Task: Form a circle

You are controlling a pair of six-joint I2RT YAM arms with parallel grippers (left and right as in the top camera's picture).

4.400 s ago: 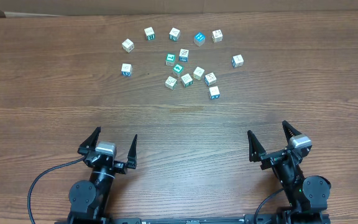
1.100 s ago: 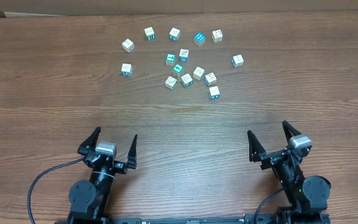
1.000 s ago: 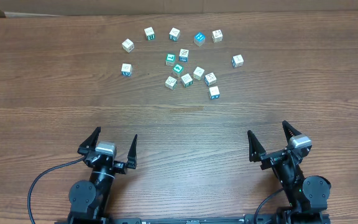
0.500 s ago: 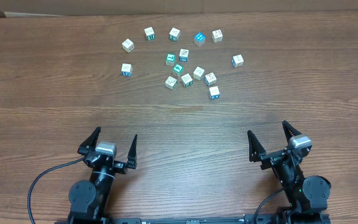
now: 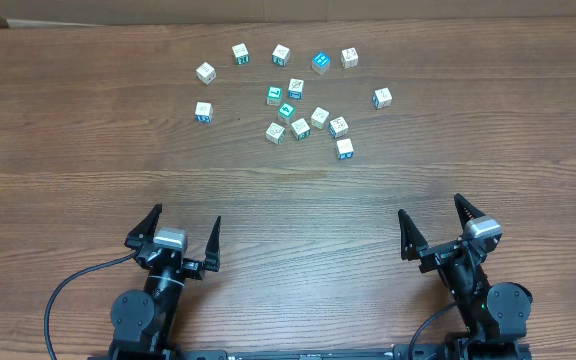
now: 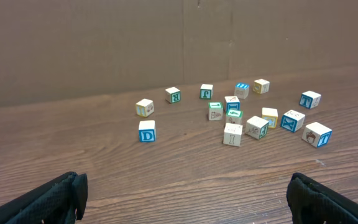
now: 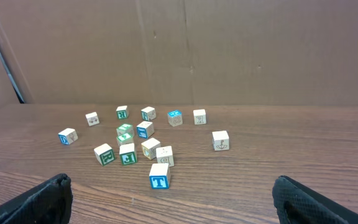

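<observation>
Cubes lie loosely scattered on desk, no ring formed. The scatter sits well apart from both claws, beyond their tips toward the far desk edge. Left claw: jaws spread wide, empty. Right claw: same.

place: robot lab bench | evidence: bare wooden table, cardboard backdrop

White and teal lettered cubes
</observation>
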